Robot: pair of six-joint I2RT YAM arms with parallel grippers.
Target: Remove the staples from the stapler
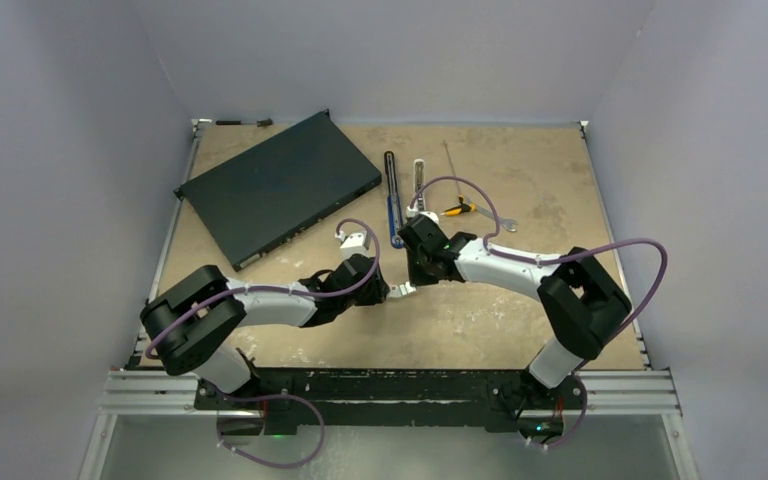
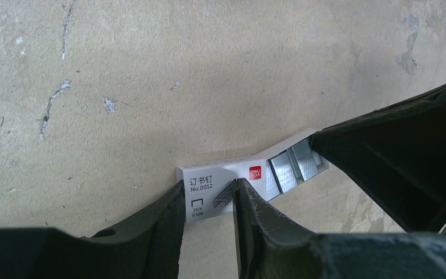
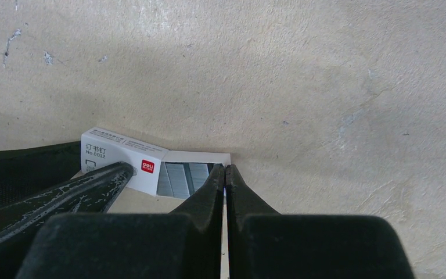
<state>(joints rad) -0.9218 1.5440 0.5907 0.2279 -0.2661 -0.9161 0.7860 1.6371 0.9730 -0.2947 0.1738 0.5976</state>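
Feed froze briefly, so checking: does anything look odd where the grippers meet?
Yes. The staple box, pinched by the left gripper and right gripper, is pulled open and kinked mid-length, leaving its staples exposed.

"No.0012", "26/6" on white box (image 2: 220,172)

Pale grey walls (image 1: 400,50) enclose a scuffed tan table (image 1: 460,335) (evenly lit)
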